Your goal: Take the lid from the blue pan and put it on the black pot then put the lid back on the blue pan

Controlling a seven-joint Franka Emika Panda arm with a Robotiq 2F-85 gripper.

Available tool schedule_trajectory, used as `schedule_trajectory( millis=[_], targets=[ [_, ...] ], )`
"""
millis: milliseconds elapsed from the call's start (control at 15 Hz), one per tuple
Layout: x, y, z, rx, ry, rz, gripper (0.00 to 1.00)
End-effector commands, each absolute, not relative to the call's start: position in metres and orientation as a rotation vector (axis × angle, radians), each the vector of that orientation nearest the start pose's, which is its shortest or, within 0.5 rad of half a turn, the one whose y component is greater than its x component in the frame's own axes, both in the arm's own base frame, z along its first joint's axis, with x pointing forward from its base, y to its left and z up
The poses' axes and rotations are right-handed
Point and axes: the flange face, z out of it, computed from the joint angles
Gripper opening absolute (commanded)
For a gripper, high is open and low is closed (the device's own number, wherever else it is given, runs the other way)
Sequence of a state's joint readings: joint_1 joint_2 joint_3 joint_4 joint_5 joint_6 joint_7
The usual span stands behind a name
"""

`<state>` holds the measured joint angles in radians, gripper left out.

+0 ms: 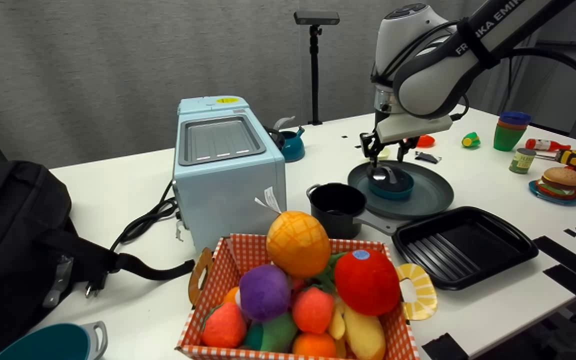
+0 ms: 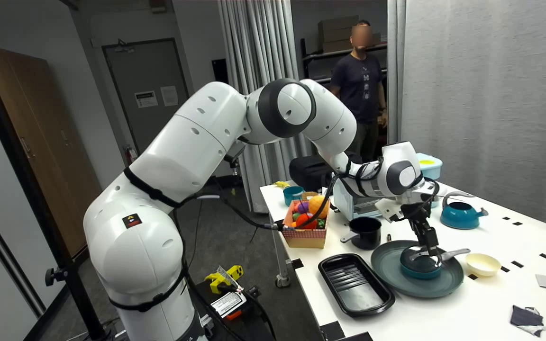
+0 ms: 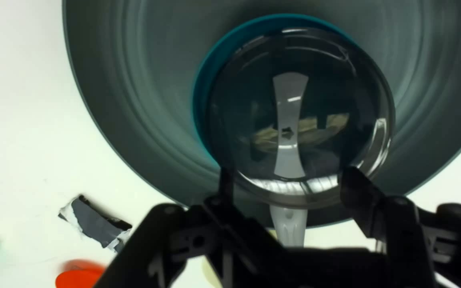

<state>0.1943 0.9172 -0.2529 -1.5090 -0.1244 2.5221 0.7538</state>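
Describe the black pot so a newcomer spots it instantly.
In an exterior view, find the pale-blue appliance. Right of it in frame, behind the checked basket, stands the black pot. Unlike the shallow ribbed grill pan, it is round and deep, with a grey handle.

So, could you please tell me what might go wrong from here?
In the wrist view the open gripper appears nearer one end of the handle, so it might knock the lid as it pulls away. The lid also looks off-centre on the blue pan and could slip. That pan sits on a larger grey plate, so a nudge might slide it.
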Motion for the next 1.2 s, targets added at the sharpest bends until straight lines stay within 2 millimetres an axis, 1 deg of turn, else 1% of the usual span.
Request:
schedule_trajectory(
  millis=[0, 200, 400, 533, 667, 867, 1133],
  targets=[
    [0.718, -0.013, 0.152, -3.195, 0.991, -0.352, 0.99],
    [0.710, -0.016, 0.171, -3.188, 0.972, -0.364, 1.00],
    [0.700, -0.018, 0.194, -3.163, 0.971, -0.382, 1.00],
    [0.691, -0.019, 0.212, -3.146, 0.963, -0.409, 1.00],
    [0.676, -0.019, 0.231, -3.124, 0.945, -0.427, 1.00],
    [0.646, -0.018, 0.261, -3.102, 0.881, -0.449, 1.00],
    [0.598, -0.020, 0.299, -3.087, 0.773, -0.480, 1.00]
  ],
)
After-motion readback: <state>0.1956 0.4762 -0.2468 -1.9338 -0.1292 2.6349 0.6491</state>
